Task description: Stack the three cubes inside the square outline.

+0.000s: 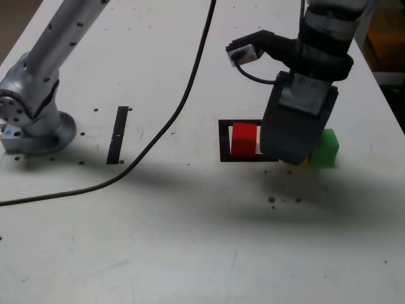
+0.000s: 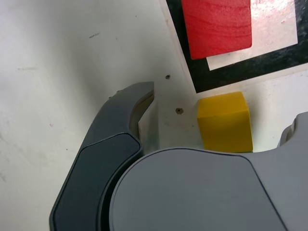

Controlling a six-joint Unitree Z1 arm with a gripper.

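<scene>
A red cube [image 1: 243, 139] [image 2: 216, 21] sits inside the square outline [image 1: 223, 140] [image 2: 231, 74] of black tape. Just outside the outline's border rests a yellow cube [image 2: 224, 121]; in the exterior view only a sliver of the yellow cube [image 1: 304, 162] shows under the gripper body. My gripper [image 1: 292, 155] [image 2: 224, 106] hangs low over it, open, one finger [image 2: 130, 110] well apart from the cube and the other finger [image 2: 294, 137] at its far side. A green cube [image 1: 326, 147] stands right beside the yellow one, towards the exterior view's right.
A straight black tape strip [image 1: 118, 134] lies at the exterior view's left, near the arm's base [image 1: 35, 130]. A black cable [image 1: 174, 117] trails across the white table [image 1: 190, 240]. The table's edge [image 1: 387, 95] runs close on the exterior view's right.
</scene>
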